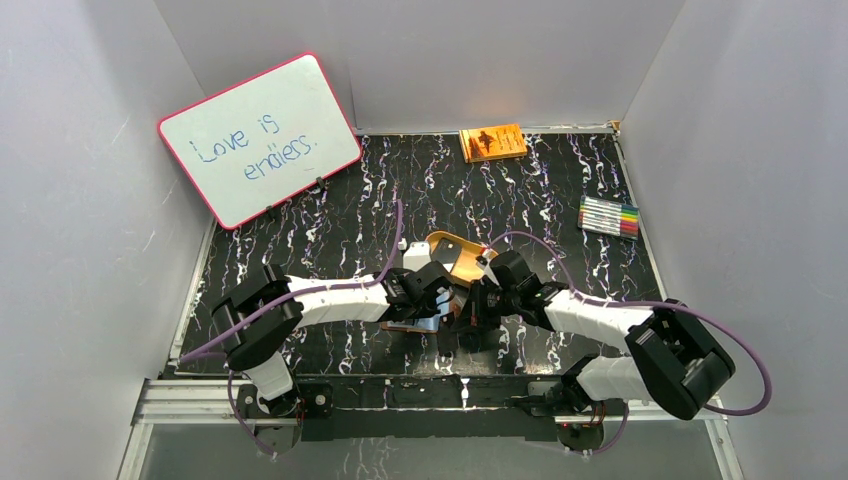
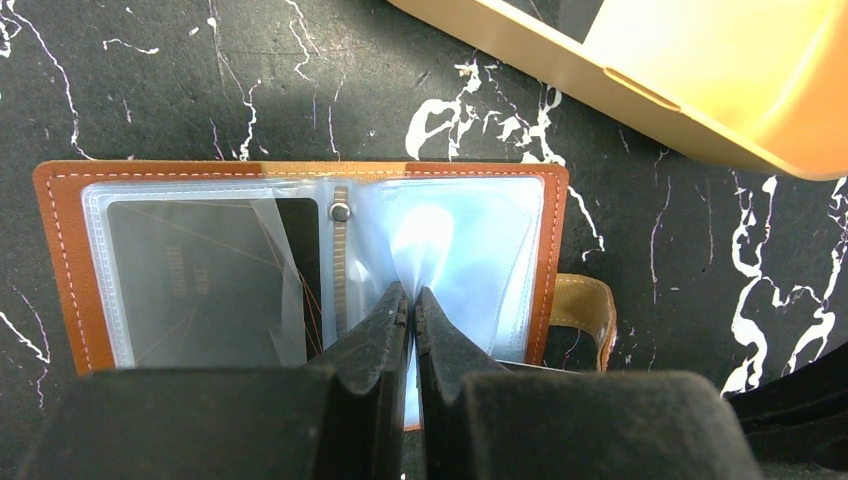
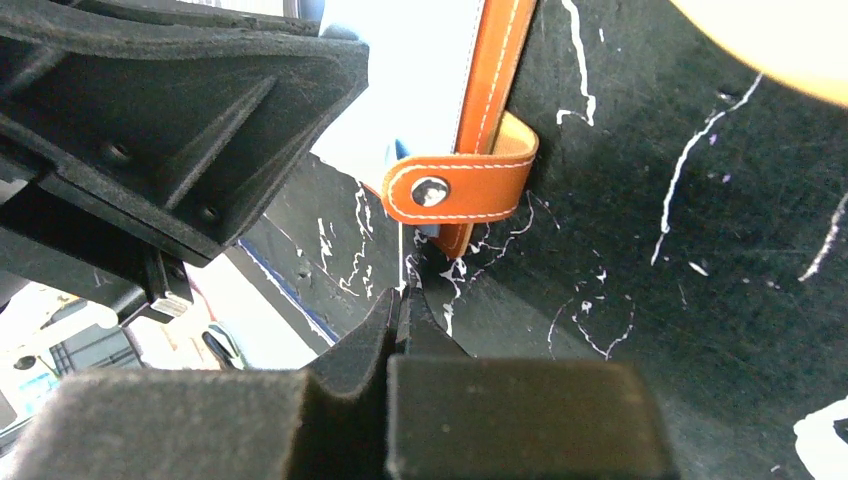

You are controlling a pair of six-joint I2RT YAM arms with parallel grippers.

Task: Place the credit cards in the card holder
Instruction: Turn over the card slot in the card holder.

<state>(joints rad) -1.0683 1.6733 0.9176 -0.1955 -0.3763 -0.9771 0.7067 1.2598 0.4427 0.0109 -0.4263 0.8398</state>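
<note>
**Risk: card misses the pocket, or the holder drags**

The card holder [image 2: 300,168] lies open flat on the tabletop [image 2: 250,80], just beside the tan tray [image 2: 640,70]. One dark card [image 2: 200,270] sits in the left-hand sleeve. My left claw [image 2: 411,292] is clenched on the clear right-hand sleeve [image 2: 460,230], which puckers at the pinch. My right claw [image 3: 400,298] is clenched too, on what looks like a thin glossy card [image 3: 375,270] seen nearly edge-on, at the holder's corner by the snap strap [image 3: 455,190].

What I'm watching:
- I can't see the pocket mouth from either wrist. If I've pinched both plastic layers, it's sealed and the card rides over the top.
- Nothing pins the holder. A push from the card can slide it or lift it off the sleeve grip.
- Hard pull on thin plastic: it may stretch or tear.
- The strap sits right in the approach line, so the card could snag.
- The claws are very close, so contact is likely on any sideways correction.
- Glossy card, fingertip grip: it may pivot.
</note>
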